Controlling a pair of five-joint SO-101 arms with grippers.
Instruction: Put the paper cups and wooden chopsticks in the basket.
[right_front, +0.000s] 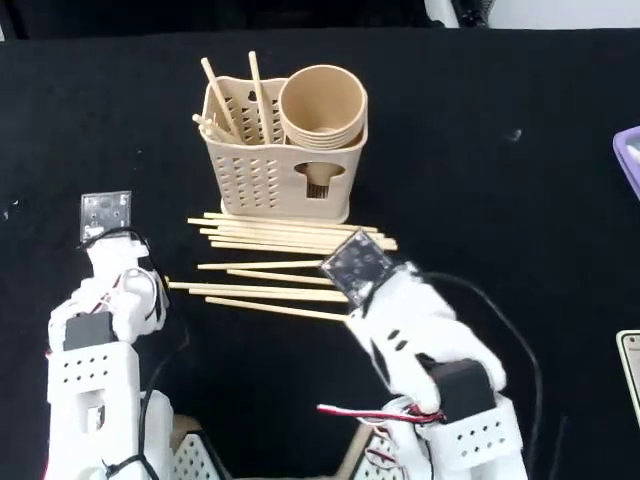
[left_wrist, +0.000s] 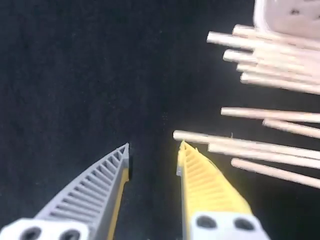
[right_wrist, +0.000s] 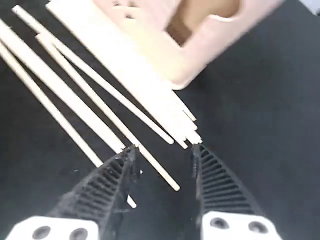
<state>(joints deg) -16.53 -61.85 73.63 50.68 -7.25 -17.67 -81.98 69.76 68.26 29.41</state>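
Note:
A beige perforated basket (right_front: 270, 175) stands at the back middle of the black table. Stacked paper cups (right_front: 322, 105) sit in its right compartment, and a few wooden chopsticks (right_front: 235, 100) stand in its left one. Several loose chopsticks (right_front: 275, 262) lie flat in front of the basket. My left gripper (left_wrist: 152, 150) is open just off their left ends (left_wrist: 240, 145), holding nothing. My right gripper (right_wrist: 164, 149) is open over their right ends (right_wrist: 150, 157), with one stick's tip lying between its fingers. The basket's corner (right_wrist: 205, 42) is close beyond.
The left arm (right_front: 105, 310) and right arm (right_front: 420, 350) stand at the table's front. A purple object (right_front: 628, 155) and a pale card (right_front: 630, 365) sit at the right edge. Bare black cloth lies to either side of the basket.

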